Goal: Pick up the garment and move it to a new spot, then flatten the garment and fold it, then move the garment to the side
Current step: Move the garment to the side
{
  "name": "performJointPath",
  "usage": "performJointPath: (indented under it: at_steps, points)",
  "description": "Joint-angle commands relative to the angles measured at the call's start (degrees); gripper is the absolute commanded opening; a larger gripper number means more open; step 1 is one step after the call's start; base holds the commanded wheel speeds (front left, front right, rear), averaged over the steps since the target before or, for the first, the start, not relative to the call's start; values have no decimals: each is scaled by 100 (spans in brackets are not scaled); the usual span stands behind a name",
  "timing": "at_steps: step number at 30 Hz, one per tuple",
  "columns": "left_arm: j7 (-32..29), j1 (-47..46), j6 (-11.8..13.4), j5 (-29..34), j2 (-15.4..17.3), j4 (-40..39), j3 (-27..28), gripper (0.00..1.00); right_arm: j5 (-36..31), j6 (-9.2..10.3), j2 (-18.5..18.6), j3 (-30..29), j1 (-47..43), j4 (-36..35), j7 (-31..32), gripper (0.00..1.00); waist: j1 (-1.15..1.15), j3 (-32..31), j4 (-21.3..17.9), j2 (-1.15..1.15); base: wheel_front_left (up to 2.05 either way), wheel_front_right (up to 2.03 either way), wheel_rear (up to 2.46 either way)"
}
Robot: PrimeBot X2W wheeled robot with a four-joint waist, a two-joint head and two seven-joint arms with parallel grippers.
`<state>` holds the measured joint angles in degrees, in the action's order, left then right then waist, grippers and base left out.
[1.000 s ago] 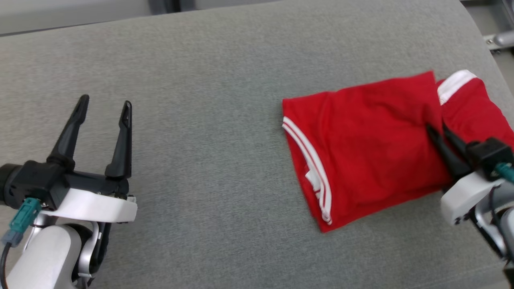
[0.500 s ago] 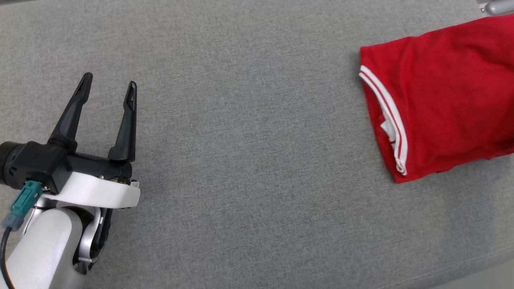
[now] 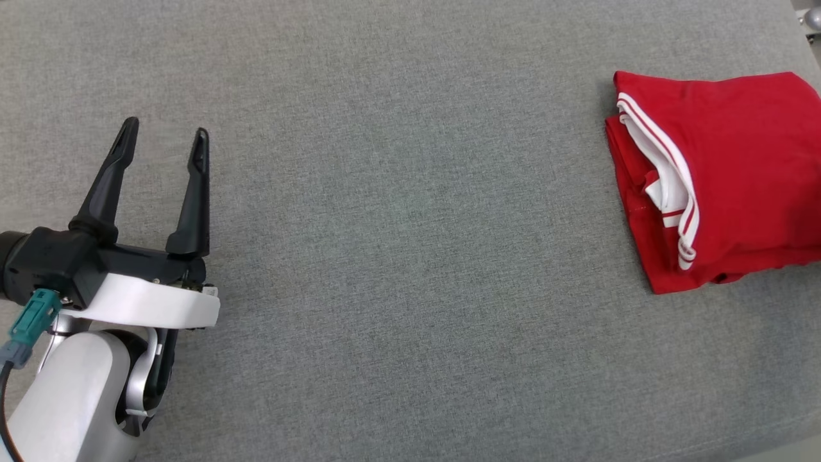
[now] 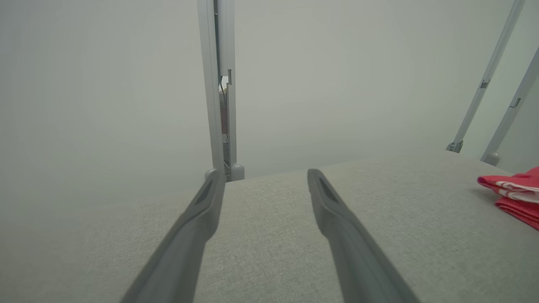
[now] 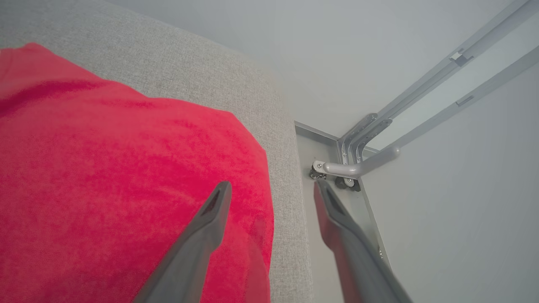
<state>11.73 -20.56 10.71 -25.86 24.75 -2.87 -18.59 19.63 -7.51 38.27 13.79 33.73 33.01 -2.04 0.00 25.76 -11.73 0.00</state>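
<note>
Folded red garment (image 3: pixel 744 160) is laid on grey surface (image 3: pixel 397 256). Left gripper (image 3: pixel 167 127) is held well apart from it, fingers wide; right gripper (image 5: pixel 271 185) over its edge, fingers spread.

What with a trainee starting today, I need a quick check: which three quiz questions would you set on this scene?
1. True or false: the folded red garment with white stripes lies on the grey fabric surface, towards the robot's right.
2. Choose one: the left hand is A) open and empty, B) shut on the garment, C) shut on nothing.
3. Fill in: in the right wrist view, the fingers of the right hand stand ____ (apart or together).
Key: 1 true; 2 A; 3 apart.
</note>
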Motion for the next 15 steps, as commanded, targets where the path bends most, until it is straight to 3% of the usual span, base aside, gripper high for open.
performJointPath:
  at_steps: [1,4,8,15]
  points:
    - [37,21,54,-56,17,39,46,100,55,2,-37,-119,-101,54,-117,100,0,-58,11,0,0,0,0]
    - [79,127,108,-106,-14,69,112,100,96,1,-332,-581,-227,-45,-540,100,0,-175,18,0,0,0,0]
    - [113,244,204,-167,-47,101,204,100,-66,2,-1008,-1283,-468,-435,-949,100,0,-401,22,0,0,0,0]
    - [163,554,434,-234,-109,70,344,100,-744,1,-2366,-1913,-1123,-1756,-1000,100,0,-888,133,0,0,0,0]
